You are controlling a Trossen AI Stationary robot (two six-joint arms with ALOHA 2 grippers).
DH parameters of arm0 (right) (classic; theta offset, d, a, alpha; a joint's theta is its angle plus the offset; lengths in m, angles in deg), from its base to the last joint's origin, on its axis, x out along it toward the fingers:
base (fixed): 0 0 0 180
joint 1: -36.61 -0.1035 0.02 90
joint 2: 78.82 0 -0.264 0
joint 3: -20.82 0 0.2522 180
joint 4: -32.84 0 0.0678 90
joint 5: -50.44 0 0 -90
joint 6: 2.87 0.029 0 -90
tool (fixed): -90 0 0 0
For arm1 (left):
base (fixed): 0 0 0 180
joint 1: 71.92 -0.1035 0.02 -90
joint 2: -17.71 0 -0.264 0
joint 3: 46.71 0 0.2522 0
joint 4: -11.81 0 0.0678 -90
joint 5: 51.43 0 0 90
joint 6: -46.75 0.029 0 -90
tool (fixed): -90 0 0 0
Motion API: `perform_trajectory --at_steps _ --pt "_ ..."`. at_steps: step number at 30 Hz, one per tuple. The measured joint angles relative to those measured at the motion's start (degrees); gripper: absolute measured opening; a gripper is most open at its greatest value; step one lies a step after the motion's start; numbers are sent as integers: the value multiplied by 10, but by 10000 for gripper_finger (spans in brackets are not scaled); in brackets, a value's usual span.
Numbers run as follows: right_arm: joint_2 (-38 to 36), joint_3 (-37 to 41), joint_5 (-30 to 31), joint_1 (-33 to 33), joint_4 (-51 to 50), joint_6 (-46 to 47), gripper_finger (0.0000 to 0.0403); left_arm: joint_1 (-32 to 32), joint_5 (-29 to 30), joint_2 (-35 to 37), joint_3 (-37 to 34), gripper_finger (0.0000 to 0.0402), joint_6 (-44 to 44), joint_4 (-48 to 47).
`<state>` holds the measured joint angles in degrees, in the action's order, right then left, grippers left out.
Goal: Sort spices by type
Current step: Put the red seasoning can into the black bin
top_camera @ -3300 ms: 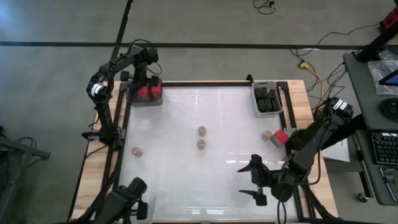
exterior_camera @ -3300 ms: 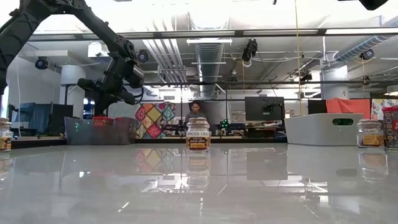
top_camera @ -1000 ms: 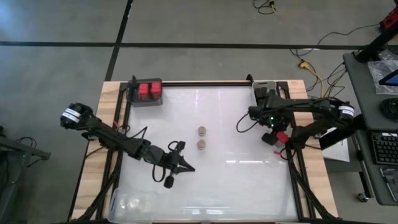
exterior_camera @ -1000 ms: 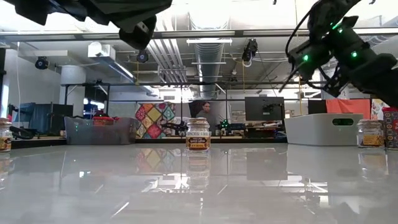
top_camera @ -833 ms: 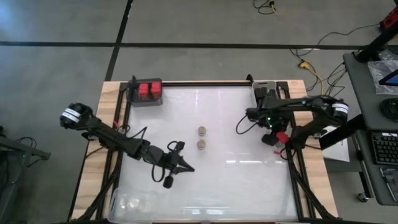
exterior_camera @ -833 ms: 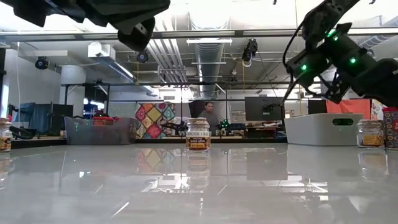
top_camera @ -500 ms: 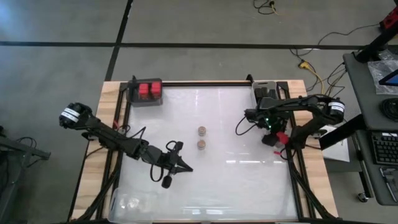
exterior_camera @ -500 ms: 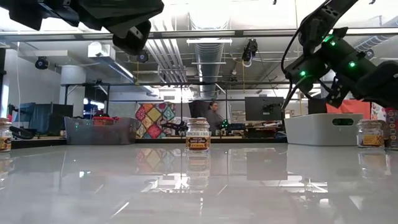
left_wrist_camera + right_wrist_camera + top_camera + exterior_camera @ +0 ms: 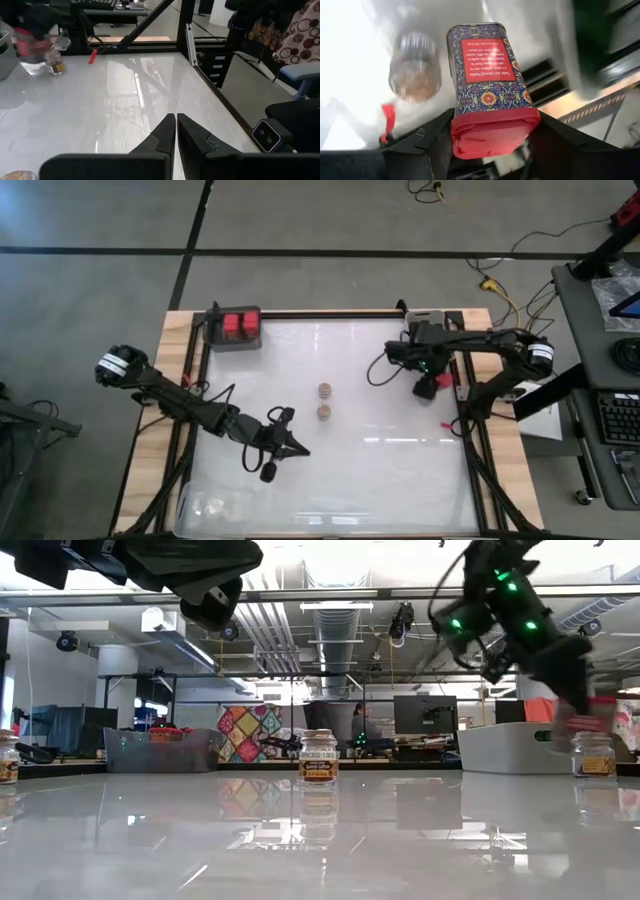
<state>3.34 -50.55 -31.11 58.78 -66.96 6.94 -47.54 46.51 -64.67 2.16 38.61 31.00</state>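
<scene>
Gripping a red spice tin (image 9: 487, 75) by its red lid end between the fingers of the right gripper (image 9: 428, 383), close to the right edge of the table (image 9: 370, 470), so as to leave the patterned body and label free and the tin ready for carrying. Holding it, apparently, just clear of the surface, though the low view is too smeared for certainty on that. Hanging right beside a tan-topped jar (image 9: 415, 75), close enough for a sideways swing to risk knocking it. Aiming, by the look of things, for the grey bin (image 9: 232, 328) in the frame's upper left, where two more red tins are already sitting together. Crowding the pale bin (image 9: 510, 748) at upper right with the right arm's own links, and leaving little room on that side between bin, jar and table rail. Offering far more room leftward: a broad bare stretch of white tabletop, broken only by two round jars (image 9: 324, 401) standing one just below the other at the centre of the high view. Parking the left gripper (image 9: 176, 116) over the lower middle of the table, fingers pressed together on nothing, low and left of those two jars and well apart from the right arm's likely path along the top. Keeping one further jar (image 9: 8, 758) at the far left edge of the low view, beneath the left arm.
</scene>
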Motion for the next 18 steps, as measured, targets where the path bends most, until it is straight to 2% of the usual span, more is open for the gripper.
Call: perform_trajectory --at_steps 9,13,18 --pt "52 -138 12 -12 19 -7 215 0 15 1 0 1 -25 -55" --pt "122 -207 13 -30 26 -36 215 0 10 20 -1 1 -64 -105" --pt "230 -316 13 -47 25 -83 215 0 -10 75 -1 1 -100 -215"
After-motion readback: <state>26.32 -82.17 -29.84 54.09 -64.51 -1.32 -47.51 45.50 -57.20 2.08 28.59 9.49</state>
